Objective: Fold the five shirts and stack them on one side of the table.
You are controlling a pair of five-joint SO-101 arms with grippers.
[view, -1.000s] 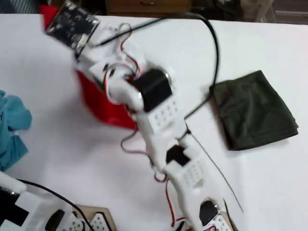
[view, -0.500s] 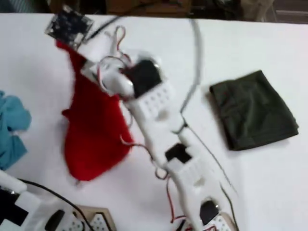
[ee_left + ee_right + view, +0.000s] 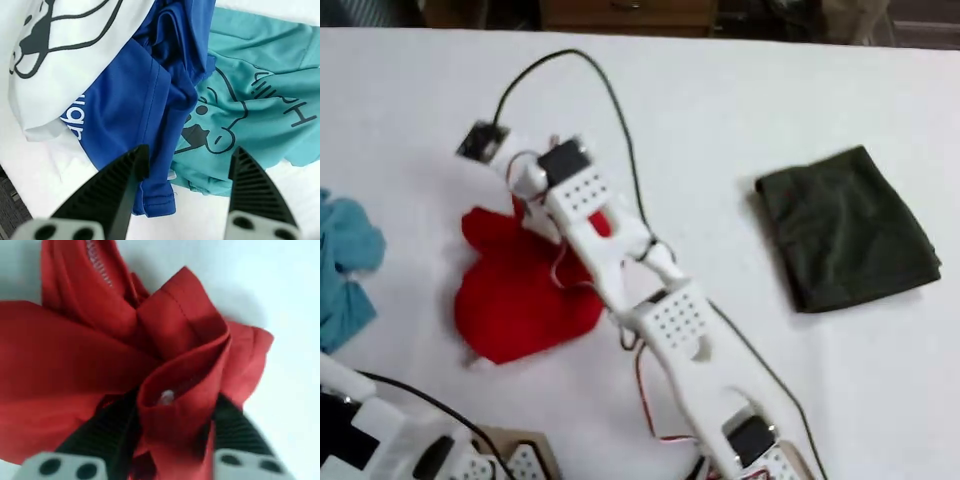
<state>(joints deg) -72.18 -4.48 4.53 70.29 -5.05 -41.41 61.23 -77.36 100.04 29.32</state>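
On the white table (image 3: 820, 90), left of the red shirt (image 3: 520, 300), the left gripper (image 3: 190, 155) hangs open over loose shirts (image 3: 125, 110). The right gripper (image 3: 175, 415) pinches the bunched red shirt; it may slip. A green shirt (image 3: 845, 225) lies right of it

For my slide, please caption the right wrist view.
Right gripper pinching a bunched fold of the red shirt over the white table.

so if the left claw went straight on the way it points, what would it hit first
Likely the teal shirt, at the edge of the blue shirt; the open left claw hangs over both, depth unclear.
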